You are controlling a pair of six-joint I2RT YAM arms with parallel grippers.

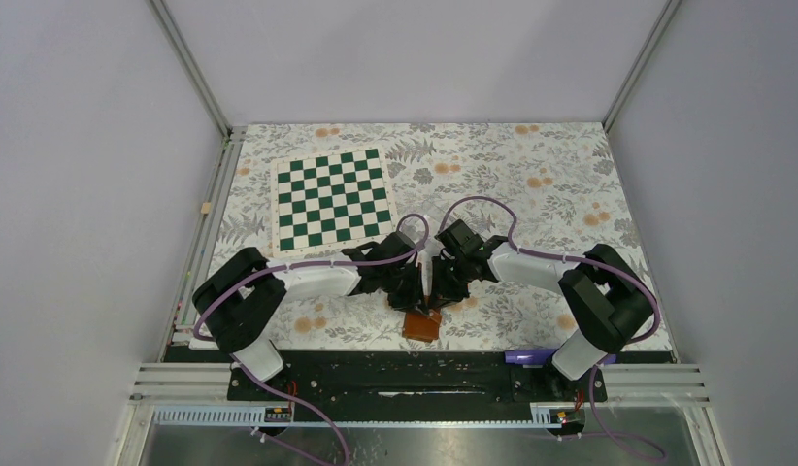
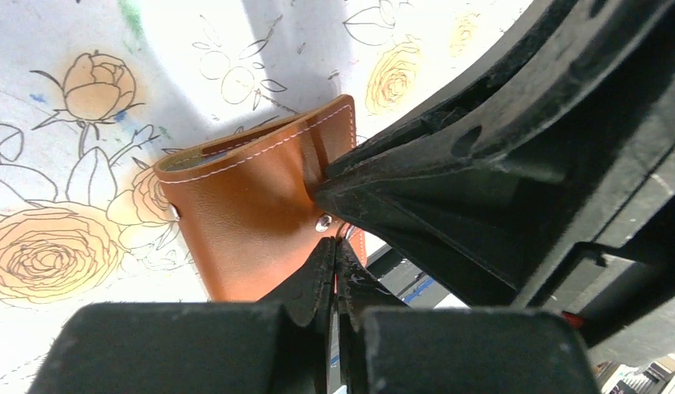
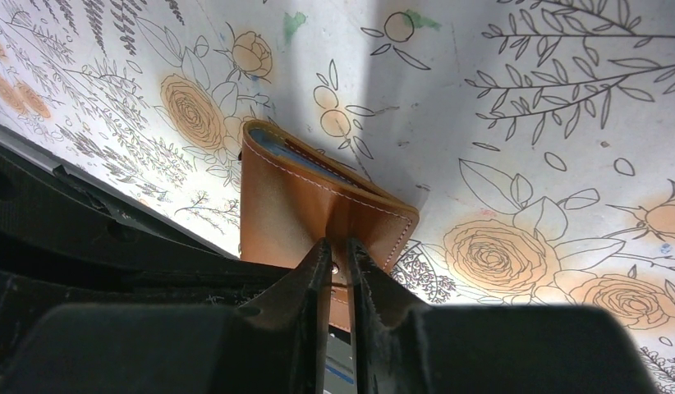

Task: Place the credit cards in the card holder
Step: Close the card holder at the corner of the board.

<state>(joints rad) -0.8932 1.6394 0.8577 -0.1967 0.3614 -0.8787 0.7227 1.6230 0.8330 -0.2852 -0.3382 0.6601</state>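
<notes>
**Card holder** (image 1: 421, 325): brown leather with pale stitching. We find it at the near edge of the tabletop (image 1: 531, 194), between the two arms. It is folded over with its mouth slightly agape, and a blue-grey sleeve (image 3: 295, 153) just shows inside.

**Right fingers** (image 3: 318, 264): drawn narrow, pinching the holder's closing strap (image 3: 339, 220).

**Left fingers** (image 2: 320, 269): pressed fully together, tips just beside the snap button (image 2: 323, 222). We cannot tell whether any leather lies between them.

**Credit cards**: none shows in any view. We cannot say whether they are inside the holder or elsewhere.

**Chessboard** (image 1: 331, 199): well apart, beyond the left arm, with no part in this.

**Step in hand, as we judge it**: working the holder by its strap and flap, either to open or to close it.

**To do it well**:
- We let the right pinch on the strap act as the anchor.
- We set the left tips on a definite edge of leather, not on the smooth metal snap.
- We move the halves gently, in line with the fold, so the thin leather does not slip free.
- We hold the holder low, since it sits close enough to the tabletop's edge that a drop could carry it over.
</notes>
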